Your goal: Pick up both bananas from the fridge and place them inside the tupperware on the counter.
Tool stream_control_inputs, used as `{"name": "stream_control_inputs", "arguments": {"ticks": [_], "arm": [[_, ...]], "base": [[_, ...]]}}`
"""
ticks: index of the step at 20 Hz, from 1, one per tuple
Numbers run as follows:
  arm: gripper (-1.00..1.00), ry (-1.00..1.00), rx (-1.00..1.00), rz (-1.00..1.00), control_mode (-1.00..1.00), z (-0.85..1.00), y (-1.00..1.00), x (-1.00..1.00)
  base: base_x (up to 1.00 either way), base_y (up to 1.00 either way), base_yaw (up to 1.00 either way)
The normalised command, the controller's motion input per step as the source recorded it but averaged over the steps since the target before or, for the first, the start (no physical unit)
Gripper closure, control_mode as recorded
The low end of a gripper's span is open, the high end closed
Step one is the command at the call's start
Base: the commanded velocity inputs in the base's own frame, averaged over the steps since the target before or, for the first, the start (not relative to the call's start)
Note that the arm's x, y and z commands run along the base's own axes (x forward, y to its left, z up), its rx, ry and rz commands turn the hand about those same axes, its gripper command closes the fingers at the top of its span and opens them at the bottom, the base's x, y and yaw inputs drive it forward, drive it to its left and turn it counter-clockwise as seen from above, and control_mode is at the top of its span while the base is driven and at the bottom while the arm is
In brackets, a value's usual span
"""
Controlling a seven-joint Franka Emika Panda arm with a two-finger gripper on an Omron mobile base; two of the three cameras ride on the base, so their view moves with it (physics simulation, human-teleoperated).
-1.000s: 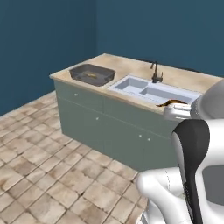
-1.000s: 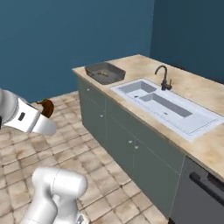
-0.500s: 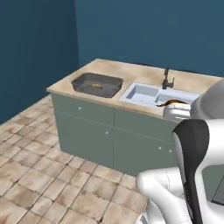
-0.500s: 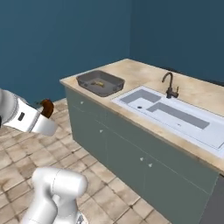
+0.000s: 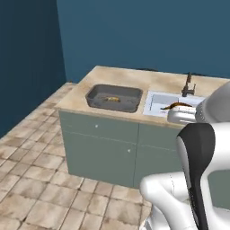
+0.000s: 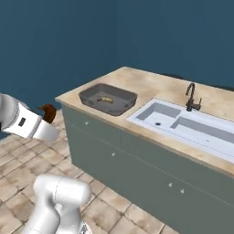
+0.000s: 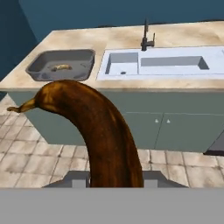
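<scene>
I am looking along the hand camera at a banana [image 7: 98,135] rising between the gripper [image 7: 114,178] tips — the jaws are pressing in on it from both sides, so the fruit is being pinched at its lower end while its stem end is curving up and to the left of that view. Its skin is showing mostly dark brown with a yellow-orange stem tip. In the left base view the same fruit [image 5: 176,106] is showing as a thin brown-orange curve just beyond the white arm, in line with the pale sink [image 5: 168,103]; in the right base view I am seeing only its dark end [image 6: 48,112] poking out past the white forearm at the left edge, held out over the tiled floor [image 6: 27,169], short of the cabinet front. The tupperware [image 5: 115,98] is sitting on the counter [image 5: 134,78] near its left end, just beside the sink and apart from it. A second banana [image 7: 60,68] is lying flat inside that container, small and yellow-orange, near the middle of its floor; I am marking it in the right base view too [image 6: 106,99]. A dark faucet [image 6: 192,97] is standing upright behind the sink — the grey-green cabinet base [image 6: 137,169] is facing me below the stone top.
</scene>
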Motion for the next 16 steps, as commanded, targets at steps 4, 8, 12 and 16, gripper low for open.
{"name": "stream_control_inputs", "arguments": {"ticks": [4,8,12,16], "arm": [[1.0,0.0,0.0,0.0,1.0,0.0,0.0,0.0],[1.0,0.0,0.0,0.0,1.0,0.0,0.0,0.0],[1.0,0.0,0.0,0.0,1.0,0.0,0.0,0.0],[1.0,0.0,0.0,0.0,1.0,0.0,0.0,0.0]], "base": [[1.0,1.0,-0.35],[1.0,0.82,-0.34],[1.0,0.63,-0.52],[0.98,0.57,-0.48]]}}
